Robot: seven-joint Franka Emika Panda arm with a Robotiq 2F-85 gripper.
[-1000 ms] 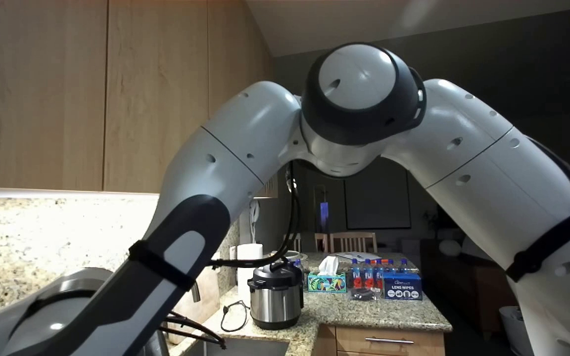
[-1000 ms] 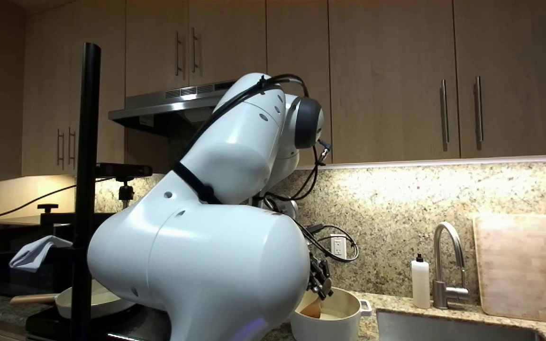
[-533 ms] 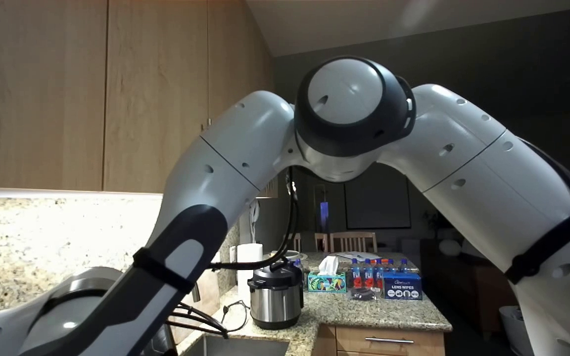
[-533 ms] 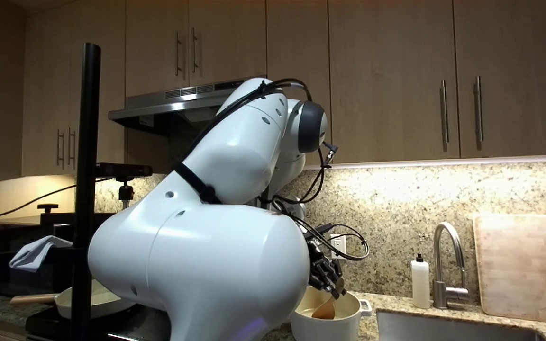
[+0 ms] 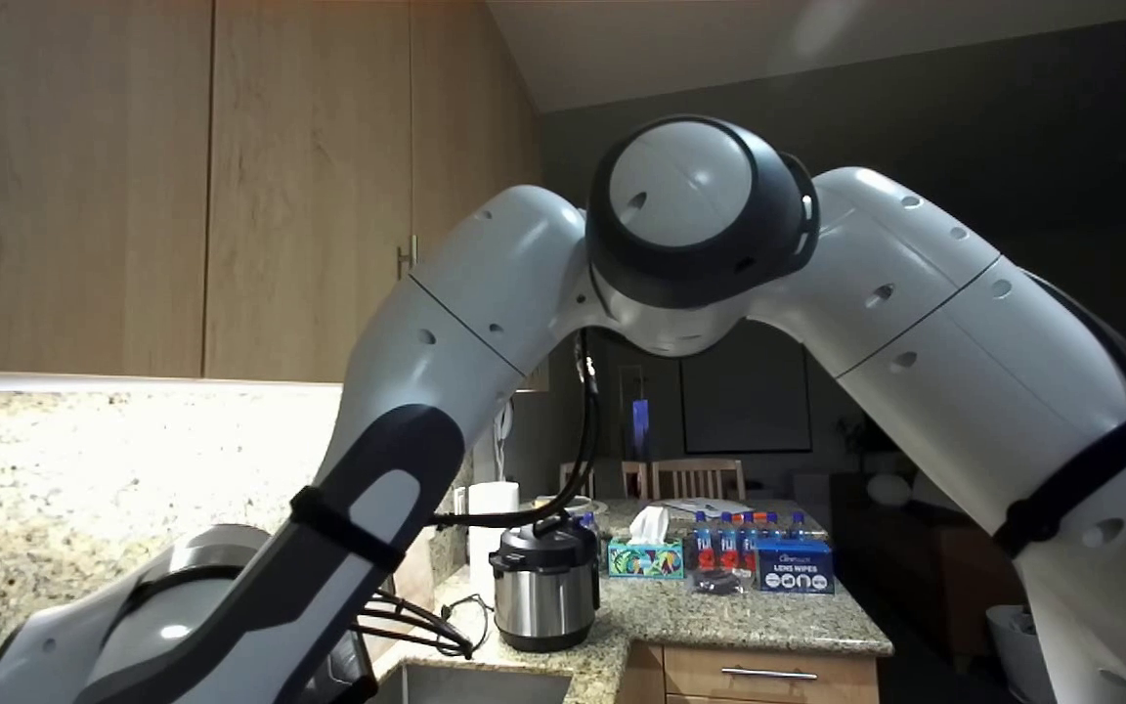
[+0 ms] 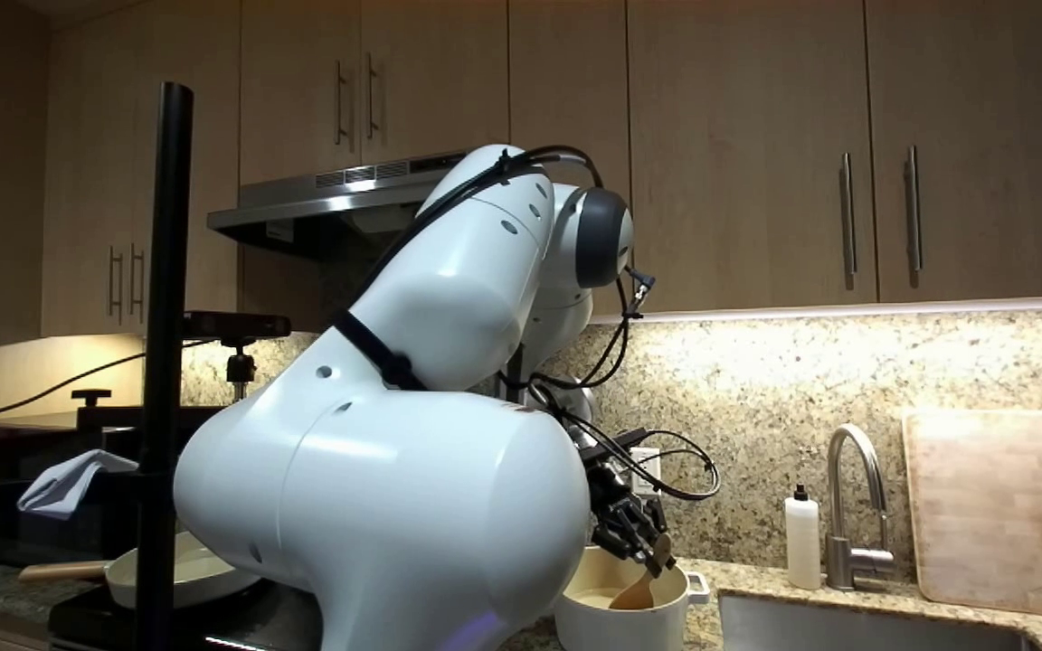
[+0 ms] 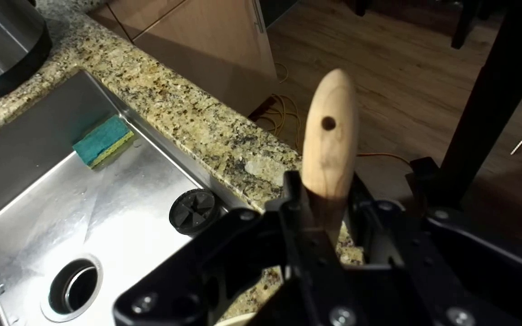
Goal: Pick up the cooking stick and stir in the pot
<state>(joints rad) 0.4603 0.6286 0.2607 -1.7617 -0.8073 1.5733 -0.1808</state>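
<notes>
The cooking stick (image 6: 635,593) is a wooden utensil with a reddish-brown blade, tilted, its lower end inside the white pot (image 6: 620,627). My gripper (image 6: 658,562) is shut on its handle, just above the pot's right rim. In the wrist view the pale wooden handle (image 7: 331,145) with its small hole sticks out beyond the gripper (image 7: 326,199), clamped between the black fingers. Only a sliver of cream rim of the pot (image 7: 236,320) shows at the bottom there. The pot's left part is hidden behind the arm in an exterior view.
Right of the pot lies the steel sink (image 6: 865,624), with a faucet (image 6: 847,506) and white bottle (image 6: 803,540) behind it. A sponge (image 7: 103,139) and black drain stopper (image 7: 194,211) sit in it. A pressure cooker (image 5: 545,587) stands beyond. Loose cables (image 6: 679,470) loop beside the gripper.
In an exterior view the gripper and the held stick have moved to the right, and the blade has slid rightward within the pot. The elbow has dropped somewhat. The grip is unchanged.
</notes>
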